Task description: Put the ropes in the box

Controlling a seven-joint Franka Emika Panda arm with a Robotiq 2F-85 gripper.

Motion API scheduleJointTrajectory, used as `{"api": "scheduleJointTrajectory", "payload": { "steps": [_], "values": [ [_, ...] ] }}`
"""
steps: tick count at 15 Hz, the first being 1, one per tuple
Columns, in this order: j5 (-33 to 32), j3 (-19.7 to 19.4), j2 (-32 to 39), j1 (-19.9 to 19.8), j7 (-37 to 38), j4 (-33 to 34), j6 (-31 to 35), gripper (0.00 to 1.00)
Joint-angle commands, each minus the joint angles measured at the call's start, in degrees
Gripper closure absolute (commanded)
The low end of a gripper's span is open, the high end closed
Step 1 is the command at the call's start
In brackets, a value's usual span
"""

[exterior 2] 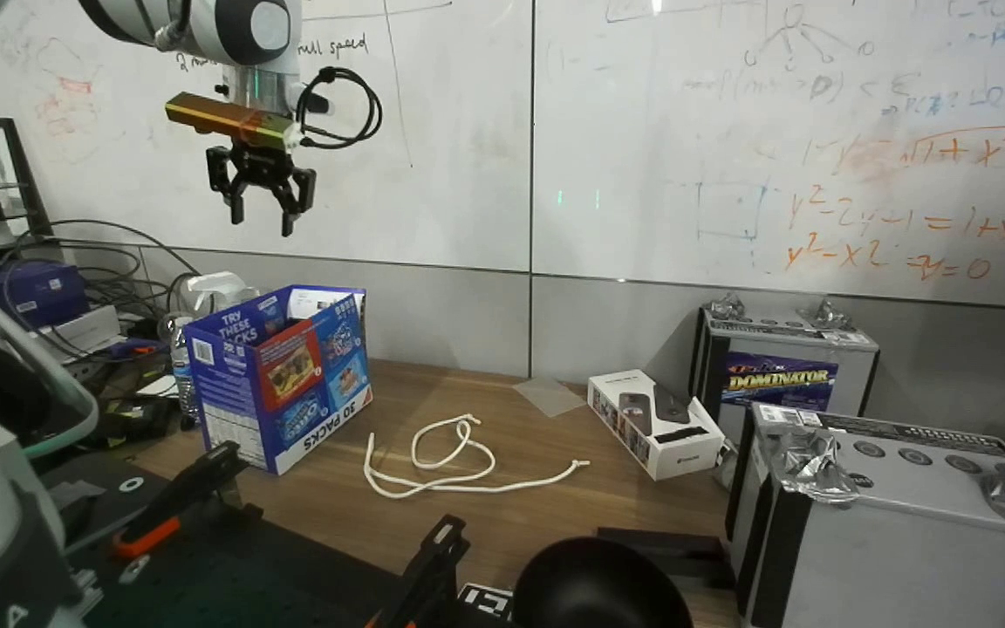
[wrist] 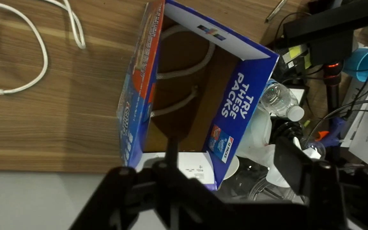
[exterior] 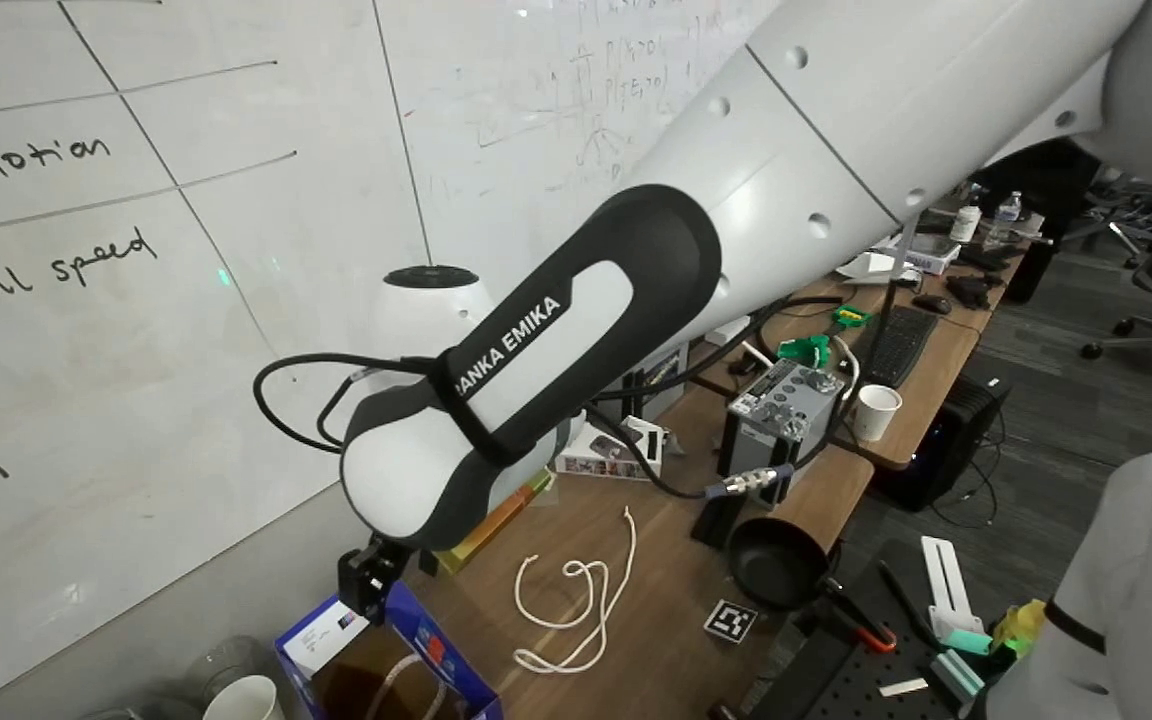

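A blue snack box [exterior 2: 315, 375] with an open top stands on the table; it also shows in an exterior view [exterior: 456, 660] and in the wrist view [wrist: 251, 83]. A white rope [exterior 2: 502, 489] lies in loose loops on the table beside it, seen also in an exterior view [exterior: 564, 669] and the wrist view [wrist: 45, 59]. Another whitish rope [wrist: 187, 72] lies inside the box, partly hidden by its wall. My gripper [exterior 2: 263, 221] is open and empty, high above the box; its spread fingers show in the wrist view [wrist: 228, 156].
A white phone box [exterior 2: 659, 427] and grey battery-like units [exterior 2: 886, 523] stand on the table. A black pan [exterior 2: 603, 584] sits near the front edge. A plastic bottle [wrist: 279, 99], cups and cables crowd the box's far side. A whiteboard wall [exterior 2: 642, 174] rises behind.
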Motion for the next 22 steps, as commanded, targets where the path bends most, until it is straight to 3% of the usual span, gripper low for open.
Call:
{"api": "scheduleJointTrajectory", "payload": {
  "steps": [1,4,8,15,17,19,21,22],
  "values": [
    [-0.17,-0.92,-10.18,-1.90,-1.32,-8.05,0.36,0.00],
    [0.13,-2.78,-15.71,-3.23,-6.71,-12.59,-1.69,0.00],
    [0.62,-6.34,-17.39,-2.76,-24.86,-16.52,-5.92,0.00],
    [-7.88,-8.34,-7.05,-3.94,-43.37,-16.50,-2.95,0.00],
    [-13.98,-8.01,-3.35,-4.59,-44.52,-16.57,-0.15,0.00],
    [-23.38,-8.40,-1.03,-4.61,-40.60,-18.57,6.44,0.00],
    [-33.56,-13.11,1.25,-1.10,-35.49,-19.70,12.75,0.00],
    [-38.57,-12.06,3.00,-3.18,-32.78,-19.41,15.20,0.00]
  ]
}}
